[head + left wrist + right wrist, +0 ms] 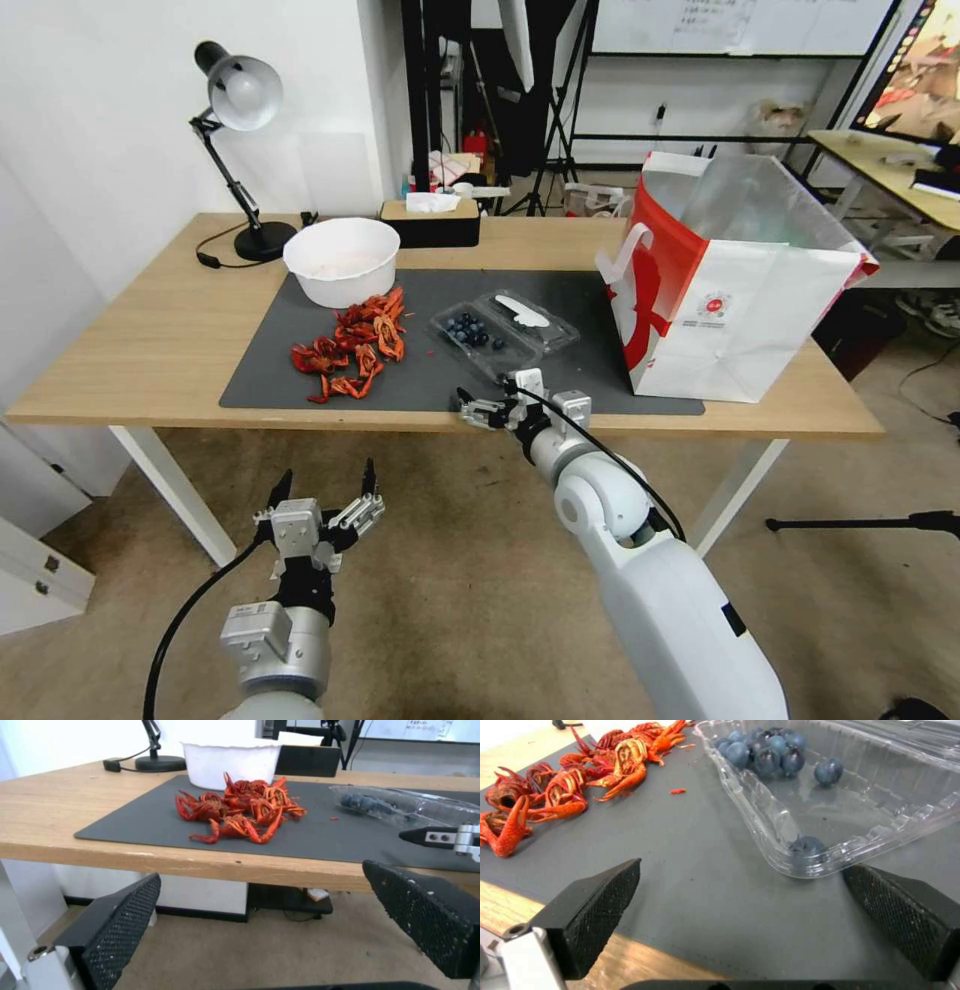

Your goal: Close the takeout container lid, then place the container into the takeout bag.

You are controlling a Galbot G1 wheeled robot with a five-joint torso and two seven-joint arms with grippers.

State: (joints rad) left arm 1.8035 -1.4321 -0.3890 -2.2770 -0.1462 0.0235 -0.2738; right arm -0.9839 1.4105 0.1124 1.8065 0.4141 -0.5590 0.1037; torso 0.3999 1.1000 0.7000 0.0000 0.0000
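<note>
Centre of the head view: the takeout container [503,335] is lying open on the bench [150,340], lid [535,322] apparently flat. The right claw [478,410] is hovering just below it, fingers apart. Lower left, the left claw [325,490] is waiting, spread. Right: the takeout bag [740,290] is standing upright.

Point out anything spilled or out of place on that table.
Red crayfish lie heaped straight on the dark mat, beside the white bowl rather than in it, with a stray red bit near the open takeout container.
</note>
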